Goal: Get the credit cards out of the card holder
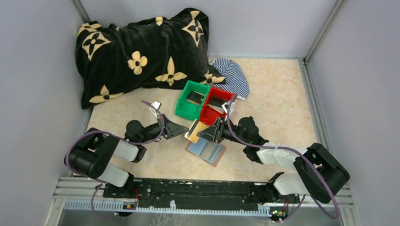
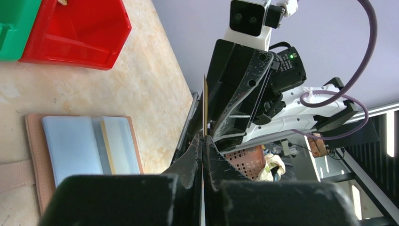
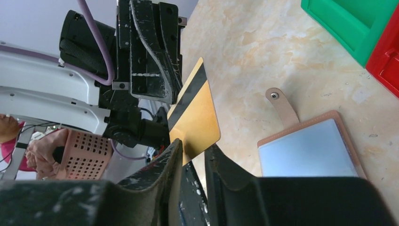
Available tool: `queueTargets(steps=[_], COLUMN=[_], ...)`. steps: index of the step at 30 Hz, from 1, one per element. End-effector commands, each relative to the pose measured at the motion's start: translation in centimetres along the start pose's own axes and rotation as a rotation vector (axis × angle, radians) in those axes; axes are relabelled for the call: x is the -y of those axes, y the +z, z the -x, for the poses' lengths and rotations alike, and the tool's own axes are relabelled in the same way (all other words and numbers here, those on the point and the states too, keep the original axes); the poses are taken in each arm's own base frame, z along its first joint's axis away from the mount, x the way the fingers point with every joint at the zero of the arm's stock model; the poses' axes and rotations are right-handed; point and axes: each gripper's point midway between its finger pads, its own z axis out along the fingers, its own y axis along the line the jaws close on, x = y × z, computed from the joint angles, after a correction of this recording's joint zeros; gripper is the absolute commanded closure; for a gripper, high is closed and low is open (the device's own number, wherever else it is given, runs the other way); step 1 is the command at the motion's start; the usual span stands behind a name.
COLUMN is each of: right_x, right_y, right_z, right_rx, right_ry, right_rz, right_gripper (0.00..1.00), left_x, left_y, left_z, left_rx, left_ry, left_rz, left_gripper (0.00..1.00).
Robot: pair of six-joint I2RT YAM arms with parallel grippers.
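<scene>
My left gripper (image 2: 203,137) is shut on a gold credit card (image 2: 205,106) that shows edge-on in its wrist view. It holds the card in the air over the table, between the two arms (image 1: 195,129). In the right wrist view the card's gold face with a black stripe (image 3: 195,115) reaches down between the fingers of my right gripper (image 3: 194,149). Those jaws stand apart, with a gap on the right side of the card. The card holder (image 1: 206,151) lies open and flat below, blue-grey panels up (image 2: 87,150) (image 3: 310,150).
A green bin (image 1: 192,98) and a red bin (image 1: 214,106) stand side by side just behind the grippers. A black flowered blanket (image 1: 140,53) fills the back left, with a striped cloth (image 1: 232,76) beside it. Grey walls close in both sides.
</scene>
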Motion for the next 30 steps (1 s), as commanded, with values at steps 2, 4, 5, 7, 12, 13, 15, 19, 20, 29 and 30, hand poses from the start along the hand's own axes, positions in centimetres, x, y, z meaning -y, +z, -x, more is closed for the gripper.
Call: queueTargets(steps=[2,4,5,7,12,13,15,19,20,29,30], right_x=[-2.5,-2.6,-2.5,-2.4,-2.3,-2.2,-1.6,1.6,2.2,8.8,9.3], right_y=[0.6,0.6,0.6,0.5,0.8,0.8,0.7,-0.4,-0.7,-2.6,-2.5], right_z=[1.9,1.9,1.9,2.0,2.5,2.8,3.5,5.3,5.8,9.8,10.1], right_rx=[0.049,0.050,0.051,0.054,0.039,0.035,0.028,0.002,-0.003,-0.067,-0.077], right_ry=[-0.050,-0.048,-0.048,-0.051,-0.097,-0.116,-0.160,-0.253,-0.273,-0.423,-0.438], right_rz=[0.086,0.087,0.085,0.077,0.040,0.023,-0.040,-0.255,-0.296,-0.680,-0.704], right_gripper=[0.83,0.92,0.96,1.00,1.00,1.00,1.00,1.00,1.00,1.00,1.00], left_x=[0.5,0.4,0.3,0.2,-0.3,-0.5,-0.7,-2.0,-2.2,-2.9,-2.8], left_y=[-0.1,-0.1,-0.1,-0.1,-0.3,-0.3,-0.5,-1.0,-1.2,-1.6,-1.6], left_z=[0.4,0.4,0.4,0.3,0.3,0.3,0.5,1.0,1.1,1.4,1.4], left_rx=[0.025,0.023,0.025,0.020,0.027,0.029,0.045,0.066,0.072,0.071,0.069], left_ry=[0.038,0.038,0.038,0.042,0.050,0.055,0.071,0.111,0.123,0.144,0.148], left_rz=[-0.027,-0.025,-0.023,-0.023,0.004,0.013,0.035,0.113,0.128,0.167,0.168], left_gripper=[1.00,1.00,1.00,1.00,1.00,0.97,0.86,0.69,0.68,0.67,0.67])
